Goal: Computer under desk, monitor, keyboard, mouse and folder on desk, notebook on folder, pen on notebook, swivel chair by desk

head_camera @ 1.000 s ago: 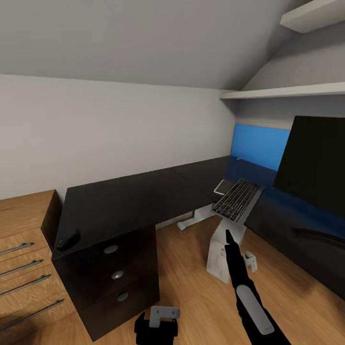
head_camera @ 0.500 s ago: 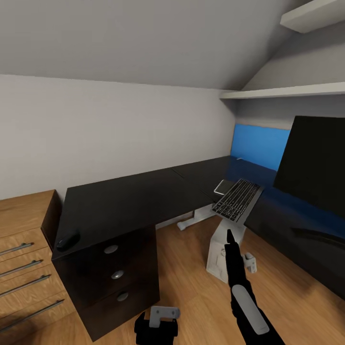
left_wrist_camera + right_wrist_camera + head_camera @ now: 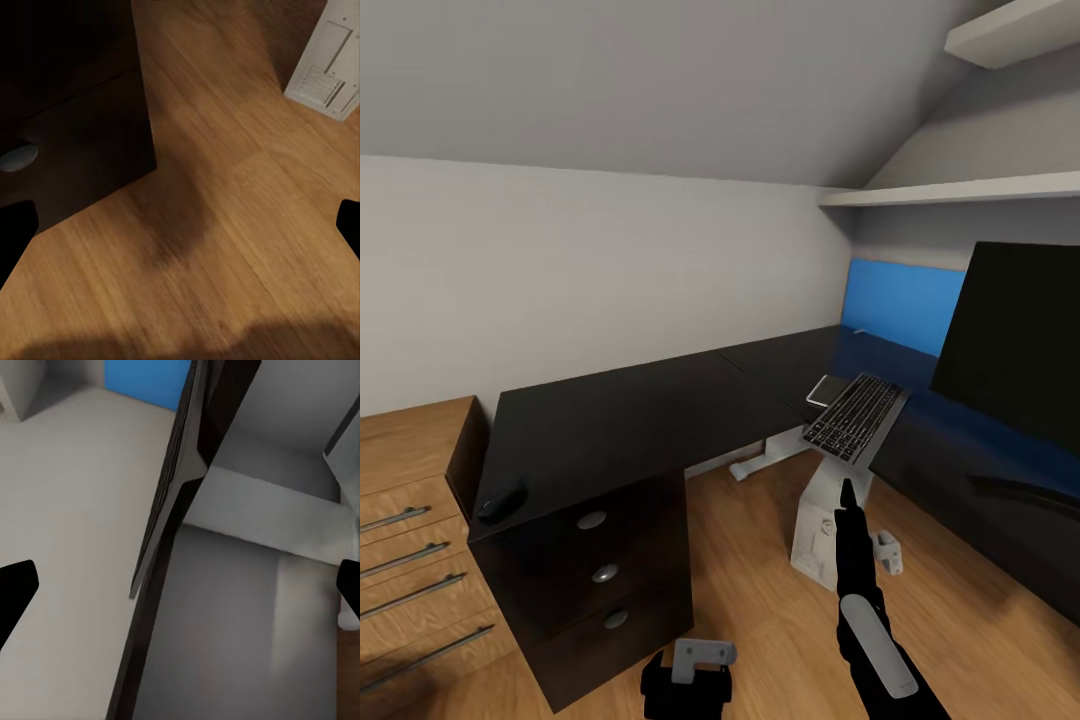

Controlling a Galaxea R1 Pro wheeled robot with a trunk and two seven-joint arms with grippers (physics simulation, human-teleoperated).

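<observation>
The black L-shaped desk (image 3: 630, 420) fills the middle of the head view. A dark mouse (image 3: 501, 498) lies at its near left end. The keyboard (image 3: 857, 416) lies tilted over the desk's inner edge in front of the black monitor (image 3: 1020, 340), and a small grey notebook (image 3: 826, 388) rests beside it. The light grey computer (image 3: 822, 522) stands on the floor below. My right gripper (image 3: 847, 493) points up just under the keyboard, open (image 3: 180, 585), facing the keyboard's thin edge (image 3: 174, 491). My left gripper (image 3: 690, 662) hangs low, open (image 3: 180, 225), over the floor.
A wooden dresser (image 3: 410, 500) adjoins the desk's left end. Black drawers with silver knobs (image 3: 605, 573) face me, one knob (image 3: 18, 157) near the left gripper. A blue wall panel (image 3: 900, 305) and shelves (image 3: 960, 190) are at the right. Wooden floor (image 3: 760, 600) lies between the desk's wings.
My right arm has shifted slightly to the right, its tip now closer under the keyboard. The left arm and the desk's things have not moved.
</observation>
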